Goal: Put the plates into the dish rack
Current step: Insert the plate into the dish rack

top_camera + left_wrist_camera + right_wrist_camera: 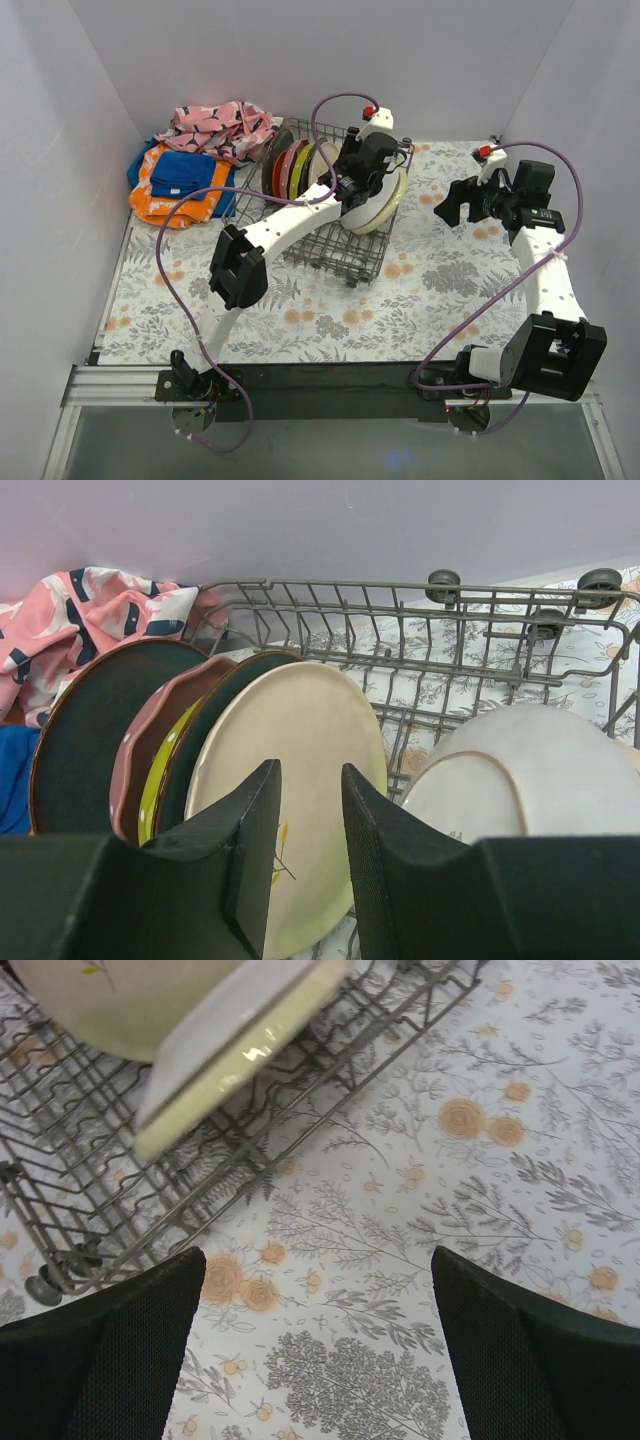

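Dish rack (330, 250) sits far-centre on the floral table cover (440, 290), skewed. Plates (290, 165) stand on edge at its left end, with their faces pointing right. The row runs left-right in the top view. I see the cream sprig plate (300, 740) last in the row, closest to the left gripper (310, 785). Two pale plates (378, 208) lean tilted at the right end. Left gripper is over the rack, jaws slightly apart, nothing between them. Right gripper (315, 1260) is over the cover beside the rack, jaws wide apart.
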Controlling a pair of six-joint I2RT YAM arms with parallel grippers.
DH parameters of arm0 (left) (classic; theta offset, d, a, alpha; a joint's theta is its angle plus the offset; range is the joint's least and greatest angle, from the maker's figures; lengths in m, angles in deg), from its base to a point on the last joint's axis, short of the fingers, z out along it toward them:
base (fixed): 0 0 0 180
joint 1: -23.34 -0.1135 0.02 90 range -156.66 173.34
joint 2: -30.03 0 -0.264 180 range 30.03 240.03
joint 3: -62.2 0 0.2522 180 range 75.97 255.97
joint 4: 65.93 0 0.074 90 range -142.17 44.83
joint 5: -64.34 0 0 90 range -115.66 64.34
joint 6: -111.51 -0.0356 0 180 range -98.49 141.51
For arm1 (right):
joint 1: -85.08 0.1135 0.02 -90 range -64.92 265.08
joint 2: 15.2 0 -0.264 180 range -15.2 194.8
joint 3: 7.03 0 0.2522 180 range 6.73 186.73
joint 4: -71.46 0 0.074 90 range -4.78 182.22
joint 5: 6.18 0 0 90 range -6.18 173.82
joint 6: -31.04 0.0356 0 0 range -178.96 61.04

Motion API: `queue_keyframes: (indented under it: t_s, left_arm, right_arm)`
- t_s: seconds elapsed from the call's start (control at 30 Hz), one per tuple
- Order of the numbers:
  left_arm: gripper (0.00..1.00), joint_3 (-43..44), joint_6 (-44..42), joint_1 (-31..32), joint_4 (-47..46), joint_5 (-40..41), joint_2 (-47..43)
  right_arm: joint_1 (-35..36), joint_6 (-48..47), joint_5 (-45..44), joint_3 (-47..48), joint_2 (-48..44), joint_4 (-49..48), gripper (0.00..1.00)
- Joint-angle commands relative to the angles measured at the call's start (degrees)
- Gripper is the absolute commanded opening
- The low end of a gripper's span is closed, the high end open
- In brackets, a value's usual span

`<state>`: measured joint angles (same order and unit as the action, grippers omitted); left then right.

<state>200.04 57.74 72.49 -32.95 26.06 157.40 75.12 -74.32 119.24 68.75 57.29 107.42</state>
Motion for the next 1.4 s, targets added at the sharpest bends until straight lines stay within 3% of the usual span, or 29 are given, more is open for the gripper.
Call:
queue_keyframes:
  t_s: [0.0, 0.13, 0.37, 0.57, 0.77, 1.13, 1.37]
  left_arm:
    - [0.29, -0.24, -0.19, 0.07, -0.85, 1.62, -6.26]
    - [0.29, -0.84, -0.81, 0.07, -0.85, 1.89, -7.22]
    - [0.29, -6.2, 2.53, 0.16, -0.68, 0.75, -10.65]
    - [0.3, -9.46, 5.95, 0.07, 0.46, -1.45, -14.25]
    - [0.34, -14.11, 11.05, 0.07, 3.54, -3.64, -20.05]
    - [0.37, -29.22, 21.86, 0.07, 8.11, -4.79, -33.06]
    - [0.37, -34.15, 26.43, 0.07, 11.27, -5.32, -37.9]
  right_arm:
    - [1.69, -2.49, 10.11, 1.26, 6.06, 1.97, 0.93]
    - [2.13, -2.31, 10.64, 1.97, 8.55, 1.63, 0.9]
    - [2.13, -0.38, 3.09, 2.14, 10.57, 0.83, 0.9]
    - [2.66, 1.47, -1.93, 3.19, 16.17, -0.66, 0.62]
    - [5.29, 2.87, -2.37, 6.44, 20.75, -2.16, 0.52]
    - [8.9, 4.19, -1.49, 12.07, 23.14, -2.16, 0.5]
    - [12.06, 4.63, -1.76, 15.67, 23.49, -1.81, 0.49]
